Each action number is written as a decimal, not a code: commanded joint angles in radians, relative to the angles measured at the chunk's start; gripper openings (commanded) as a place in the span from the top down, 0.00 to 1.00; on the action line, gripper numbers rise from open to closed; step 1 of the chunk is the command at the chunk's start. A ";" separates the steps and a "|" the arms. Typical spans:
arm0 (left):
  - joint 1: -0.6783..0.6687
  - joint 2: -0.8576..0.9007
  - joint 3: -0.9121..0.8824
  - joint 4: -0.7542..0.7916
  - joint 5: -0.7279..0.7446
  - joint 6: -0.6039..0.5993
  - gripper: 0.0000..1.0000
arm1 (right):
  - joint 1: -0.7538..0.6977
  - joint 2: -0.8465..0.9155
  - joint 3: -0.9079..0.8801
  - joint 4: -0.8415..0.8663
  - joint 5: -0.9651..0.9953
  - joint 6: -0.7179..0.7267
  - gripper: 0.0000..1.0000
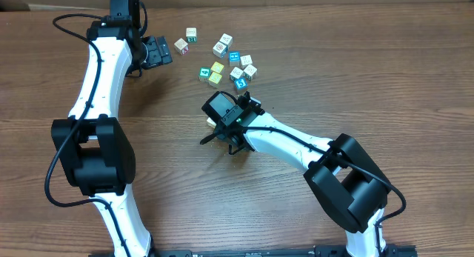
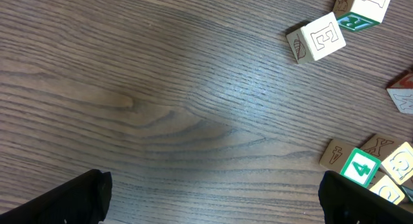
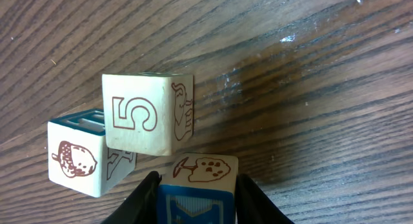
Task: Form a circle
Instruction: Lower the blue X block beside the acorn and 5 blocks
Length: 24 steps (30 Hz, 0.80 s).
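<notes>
The right gripper [image 3: 197, 201] is clamped on a cube [image 3: 205, 169]: one dark finger presses each side of it. The cube has a blue face turned to the wrist camera and a pale face with a brown drawing above that.

Just beyond the right gripper stands a cream cube printed with a brown 5 [image 3: 139, 121], close to the held cube, though I cannot tell whether they touch. Beside the 5 cube, off to the left of the right gripper's view, sits a cube with an acorn drawing [image 3: 76, 161] and a teal top; it touches the 5 cube's lower corner.

From overhead, these make up the unfinished circle [image 1: 243, 70], a tight huddle of white and cyan cubes with no ring shape, right at the right gripper's tips on the brown wooden surface [image 1: 370, 79].

Further from the right gripper, toward the top of the overhead view, lies a loose scatter of cubes [image 1: 216, 64] in white, cyan and yellow.

Well beyond that scatter hangs the left gripper [image 1: 158, 52], with its fingers spread wide apart and nothing between them but bare wood. A cube marked E [image 2: 319, 37] and one with a green 4 [image 2: 360, 167] lie on the side of its view that faces the right gripper.
</notes>
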 commanded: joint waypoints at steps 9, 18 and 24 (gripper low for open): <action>0.002 0.003 0.019 0.001 0.007 -0.009 0.00 | -0.003 0.008 -0.010 -0.005 0.019 0.005 0.70; 0.002 0.003 0.019 0.001 0.007 -0.009 0.00 | -0.003 0.008 -0.008 0.000 0.018 0.005 0.59; 0.002 0.003 0.019 0.001 0.007 -0.009 0.00 | -0.003 0.008 0.006 0.006 0.018 0.004 0.57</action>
